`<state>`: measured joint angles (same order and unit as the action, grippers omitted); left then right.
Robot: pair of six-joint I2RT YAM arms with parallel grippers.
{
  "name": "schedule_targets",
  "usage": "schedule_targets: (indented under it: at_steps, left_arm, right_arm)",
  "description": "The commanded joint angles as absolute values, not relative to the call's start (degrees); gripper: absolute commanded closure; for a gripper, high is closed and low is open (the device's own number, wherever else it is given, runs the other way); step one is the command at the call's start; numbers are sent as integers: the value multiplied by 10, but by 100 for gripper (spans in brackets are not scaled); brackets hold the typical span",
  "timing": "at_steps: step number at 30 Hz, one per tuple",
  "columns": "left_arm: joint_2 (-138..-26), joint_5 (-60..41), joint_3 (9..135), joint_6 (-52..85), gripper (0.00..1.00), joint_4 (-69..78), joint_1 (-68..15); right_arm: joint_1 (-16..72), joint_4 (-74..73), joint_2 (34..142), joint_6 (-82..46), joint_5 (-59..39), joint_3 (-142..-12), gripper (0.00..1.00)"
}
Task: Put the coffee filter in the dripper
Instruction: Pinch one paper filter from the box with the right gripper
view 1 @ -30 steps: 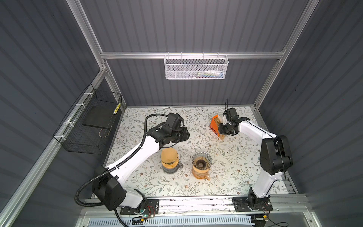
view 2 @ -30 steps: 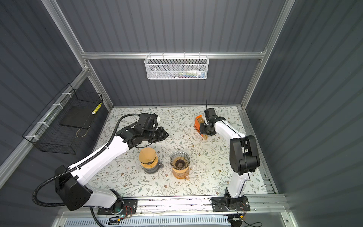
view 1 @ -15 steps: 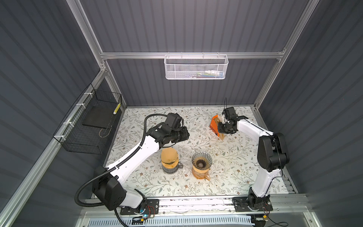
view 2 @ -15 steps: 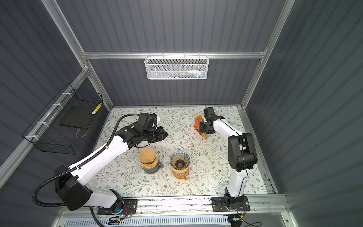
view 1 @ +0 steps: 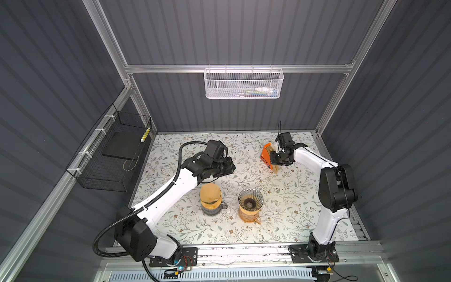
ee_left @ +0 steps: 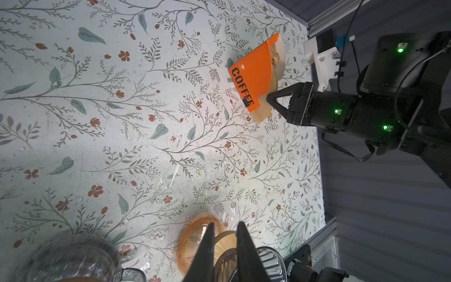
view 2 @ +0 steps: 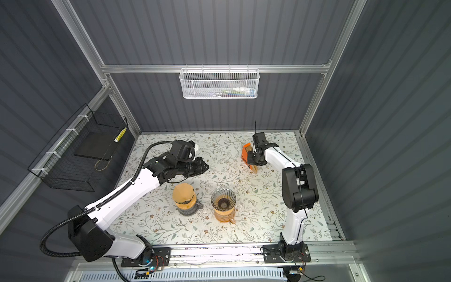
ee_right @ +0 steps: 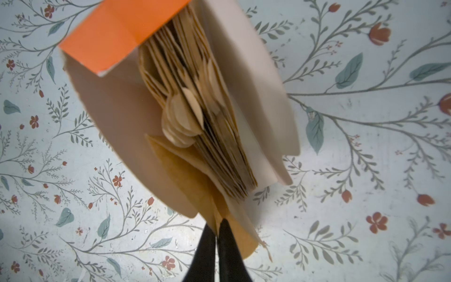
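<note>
Filter [ee_right: 186, 177]: thin tan paper, R hand [ee_right: 218, 227]

The right claw [ee_right: 216, 225] edged closer to the open side of the orange filter box [ee_left: 253, 73] and pinched shut on one brown coffee filter [ee_right: 188, 180] sticking out of it.

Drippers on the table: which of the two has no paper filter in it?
The ribbed glass dripper on the right arm's side: bare ribs and dark centre hole show. The other dripper is lined with a brown paper filter.
</note>
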<state>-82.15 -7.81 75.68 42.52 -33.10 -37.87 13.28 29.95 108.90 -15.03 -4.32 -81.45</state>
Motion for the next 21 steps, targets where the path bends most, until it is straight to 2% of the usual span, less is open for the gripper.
schedule_targets:
  at_steps: [1, 4, 21]
  left_arm:
    - [-823, -89, 751, 418, 81, -323, -374]
    - [-820, -90, 749, 418, 81, -323, -374]
    - [-804, -97, 731, 421, 81, -310, -373]
  right_arm:
    - [131, 309, 1094, -146, -34, -826, 96]
    - [131, 312, 1089, -145, -32, -824, 100]
    - [133, 338, 993, -165, -36, -775, 100]
